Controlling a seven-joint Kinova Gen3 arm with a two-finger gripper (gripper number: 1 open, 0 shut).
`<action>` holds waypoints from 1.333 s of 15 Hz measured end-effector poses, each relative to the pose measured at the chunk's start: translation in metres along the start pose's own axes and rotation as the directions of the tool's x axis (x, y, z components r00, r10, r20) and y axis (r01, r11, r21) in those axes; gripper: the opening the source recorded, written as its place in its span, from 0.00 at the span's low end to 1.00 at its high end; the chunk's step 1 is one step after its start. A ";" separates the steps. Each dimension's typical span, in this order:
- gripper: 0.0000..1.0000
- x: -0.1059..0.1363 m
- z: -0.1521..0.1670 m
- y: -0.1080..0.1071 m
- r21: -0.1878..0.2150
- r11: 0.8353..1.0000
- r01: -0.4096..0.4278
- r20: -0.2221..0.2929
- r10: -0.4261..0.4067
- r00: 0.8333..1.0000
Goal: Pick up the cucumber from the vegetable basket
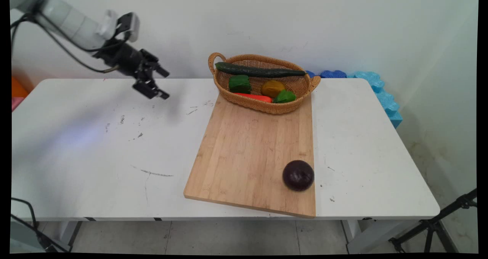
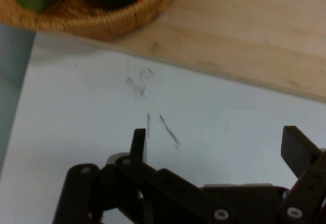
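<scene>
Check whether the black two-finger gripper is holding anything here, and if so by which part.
Nothing is held. The black two-finger gripper hangs above the bare white table with its jaws spread apart and empty, to the left of the woven wicker basket.

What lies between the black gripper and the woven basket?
Only bare, scuffed white table separates the open black gripper from the woven wicker basket, per the main view.

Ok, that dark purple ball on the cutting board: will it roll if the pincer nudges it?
Probably. The purple ball looks round with no flat side, so it would likely roll. The cutting board is smooth and rimless, and the ball sits near its right edge. Its skin looks glossy, perhaps slippery.
</scene>
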 end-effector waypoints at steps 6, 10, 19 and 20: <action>1.00 0.059 0.039 -0.021 0.025 0.997 -0.068 0.001 0.068 0.998; 1.00 0.094 0.066 -0.035 0.038 0.993 -0.114 0.003 0.114 0.993; 1.00 0.171 0.134 -0.067 0.060 0.979 -0.193 0.009 0.193 0.981; 1.00 0.177 0.142 -0.070 0.061 0.978 -0.197 0.012 0.197 0.980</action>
